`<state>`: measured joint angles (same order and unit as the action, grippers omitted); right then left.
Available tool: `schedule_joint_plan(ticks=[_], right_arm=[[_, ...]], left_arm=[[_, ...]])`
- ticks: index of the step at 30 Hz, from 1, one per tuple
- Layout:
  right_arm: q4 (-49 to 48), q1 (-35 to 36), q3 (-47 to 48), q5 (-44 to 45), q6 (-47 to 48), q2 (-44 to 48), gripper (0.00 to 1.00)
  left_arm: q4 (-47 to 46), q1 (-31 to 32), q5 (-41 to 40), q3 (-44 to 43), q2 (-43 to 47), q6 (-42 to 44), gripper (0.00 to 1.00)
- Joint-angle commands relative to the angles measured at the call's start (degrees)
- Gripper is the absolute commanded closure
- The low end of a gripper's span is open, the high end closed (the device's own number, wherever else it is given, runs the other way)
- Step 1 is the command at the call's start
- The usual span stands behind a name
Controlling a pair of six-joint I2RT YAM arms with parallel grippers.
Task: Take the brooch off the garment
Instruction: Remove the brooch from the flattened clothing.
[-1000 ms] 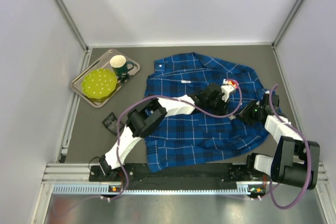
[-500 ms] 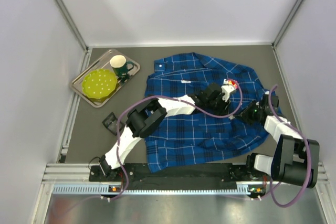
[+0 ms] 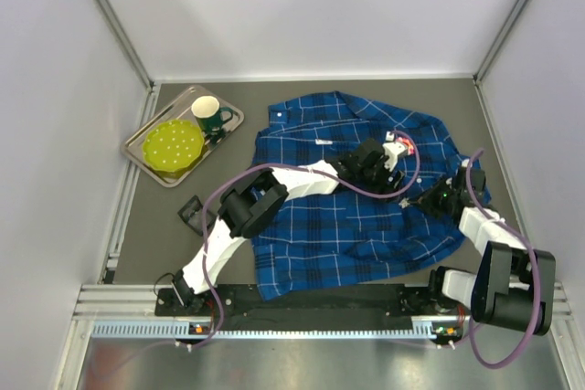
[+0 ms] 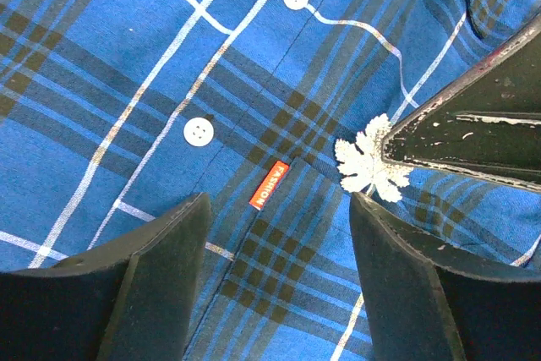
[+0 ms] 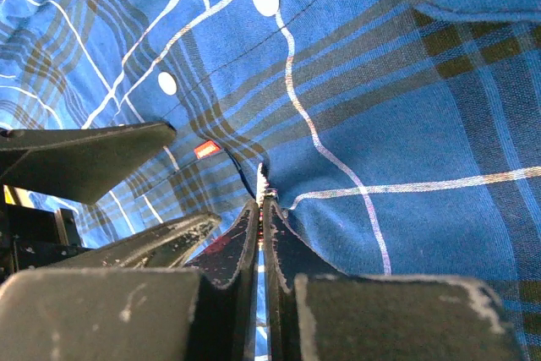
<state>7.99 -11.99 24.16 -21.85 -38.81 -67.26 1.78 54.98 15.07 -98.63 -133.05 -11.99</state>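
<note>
silvery and leaf-shaped, the brooch (image 4: 370,166) sits on the plaid shirt (image 3: 338,226), at 3 o'clock from a small orange label (image 4: 269,185) sewn beside the button placket. the right gripper (image 5: 262,202) has its two dark fingers pressed together on the brooch's edge; in the right wrist view only a thin pale sliver of it shows between the tips, and the cloth puckers just ahead of them. the left gripper (image 4: 277,202) hangs close over the fabric with its fingers spread wide, one on each side of the label, gripping nothing. a white button (image 4: 199,131) lies at 10 o'clock from the label. in the top view the shirt is spread across the middle and right of the table, collar toward 12 o'clock. close by at 10 o'clock from it, a metal tray (image 3: 179,105) carries a green mug (image 3: 210,116) and a yellow-green dish (image 3: 174,145).
</note>
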Motion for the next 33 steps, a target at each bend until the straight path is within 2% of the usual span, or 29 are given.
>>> schedule_joint_plan(ticks=[1,14,20,33], right_arm=[[-4.4,0.5,-1.0,1.7,1.8,2.0,1.0],[-15.6,0.4,-4.9,0.8,-1.0,3.0,1.0],[-17.1,-0.2,-6.9,2.9,-2.7,6.9,1.0],[-16.5,-2.9,-5.6,-0.9,-6.6,6.4,1.0]], left_arm=[[2.8,-0.7,-1.8,-0.5,-1.1,-0.2,0.27],[5.3,-0.7,-3.6,-1.3,-2.6,-2.1,0.29],[5.7,-1.2,-3.3,-1.4,-3.1,-2.6,0.29],[5.6,-1.4,-2.6,-1.2,-3.0,-2.2,0.29]])
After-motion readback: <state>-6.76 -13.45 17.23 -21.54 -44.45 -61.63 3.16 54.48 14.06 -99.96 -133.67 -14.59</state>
